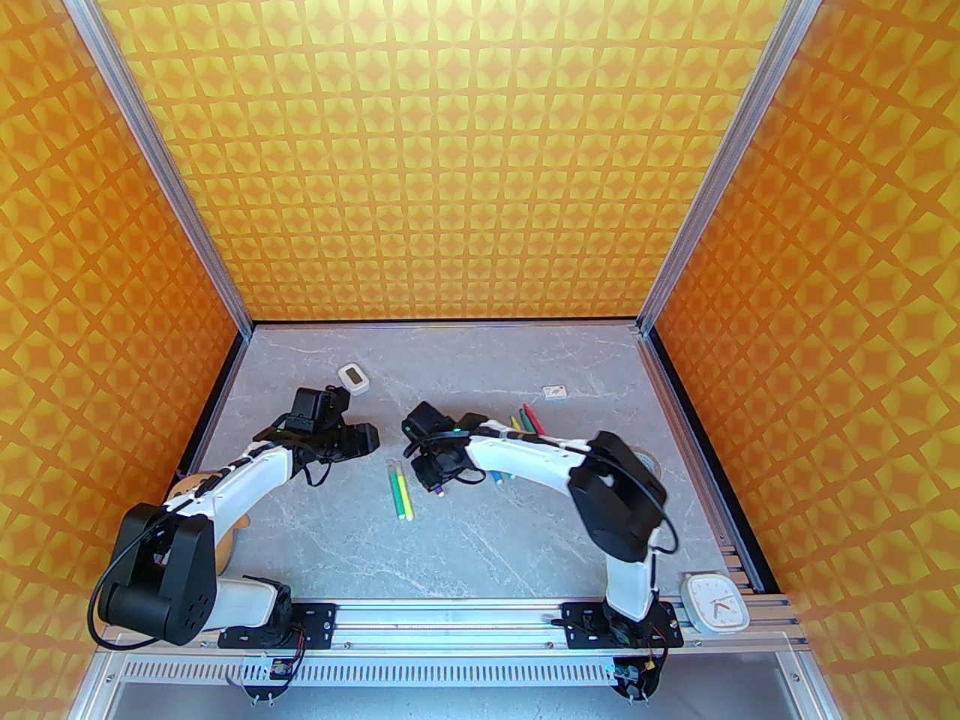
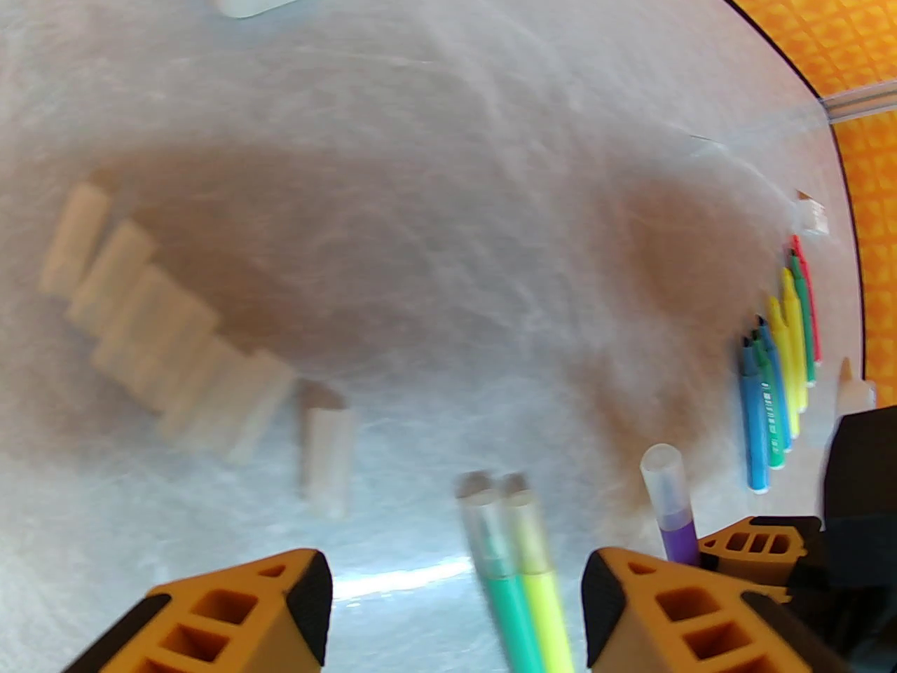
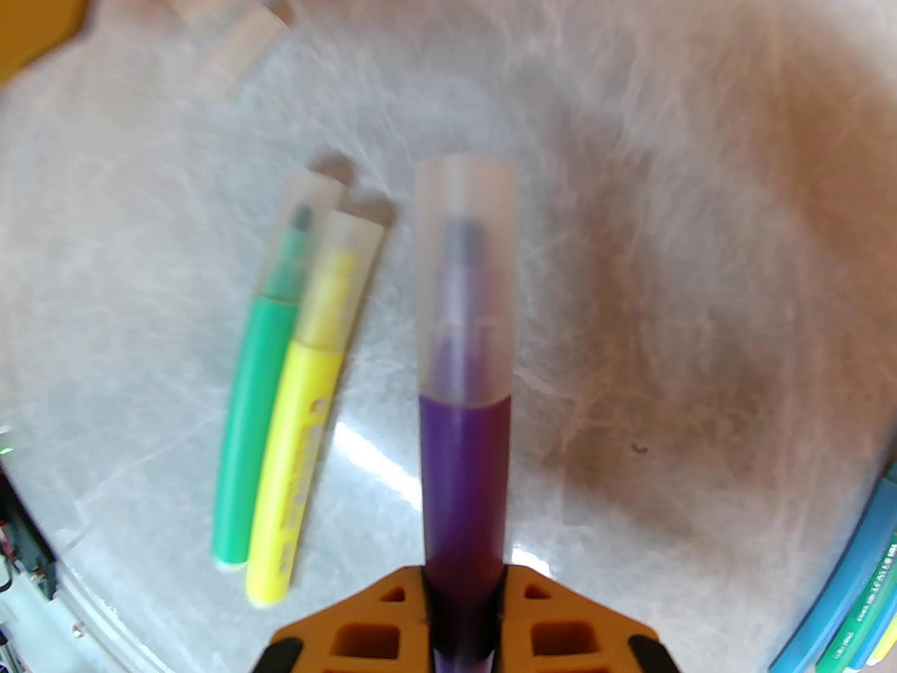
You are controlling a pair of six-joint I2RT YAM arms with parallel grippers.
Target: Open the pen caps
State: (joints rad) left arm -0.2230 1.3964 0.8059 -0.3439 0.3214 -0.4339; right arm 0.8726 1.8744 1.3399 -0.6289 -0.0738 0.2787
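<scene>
Jaws status: right jaws are clamped on the purple pen (image 3: pixel 462 502) low on its barrel; left jaws are part open and hold nothing.
Purple pen appears held above the table (image 1: pixel 480 544), its cap (image 3: pixel 464 277) still seated and pointing away from the right jaws. Left jaws stand just beside that cap, not around it. Green pen (image 3: pixel 249 418) and yellow pen (image 3: pixel 294 446) lie capped and touching on the table below. Loose caps (image 2: pixel 154 334) sit in a row to the left, uncapped pens (image 2: pixel 774 390) to the right. Risks, as judged: the grip sits far from the cap, so an off-axis pull may pivot the pen. The smooth cap may slip. Closing too low would catch the barrel instead. A freed cap could drop and roll among the capped pens.
</scene>
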